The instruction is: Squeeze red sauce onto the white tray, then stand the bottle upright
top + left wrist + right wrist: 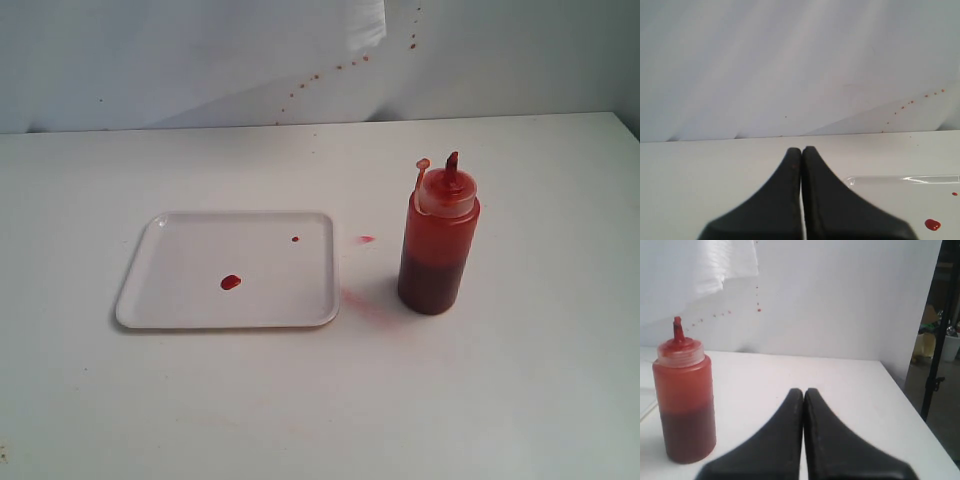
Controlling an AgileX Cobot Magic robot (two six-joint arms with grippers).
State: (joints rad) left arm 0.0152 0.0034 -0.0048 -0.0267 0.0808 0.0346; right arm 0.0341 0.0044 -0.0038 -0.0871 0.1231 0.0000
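Standing upright on the table (520, 400), just right of the white tray (175, 300) and clear of its rim, the bottle (438, 250) points its nozzle up, with its small tethered cap (423, 164) hanging open beside it. On the tray lie 2 marks of red sauce (231, 282): 1 glossy blob near the middle and 1 tiny drop (295, 239) toward the far right corner. A pinkish smear (366, 239) stains the table between tray and bottle. Neither arm shows in the exterior view. Each wrist view shows its own jaws pressed together at the tips, so the left jaws and the right jaws both hold nothing, and the right ones face the bottle from well apart. To my eye both steps look done: sauce down, bottle up. If more sauce were wanted, the right jaws would have to spread wide, close round the bottle's soft body and tip the nozzle over the tray.
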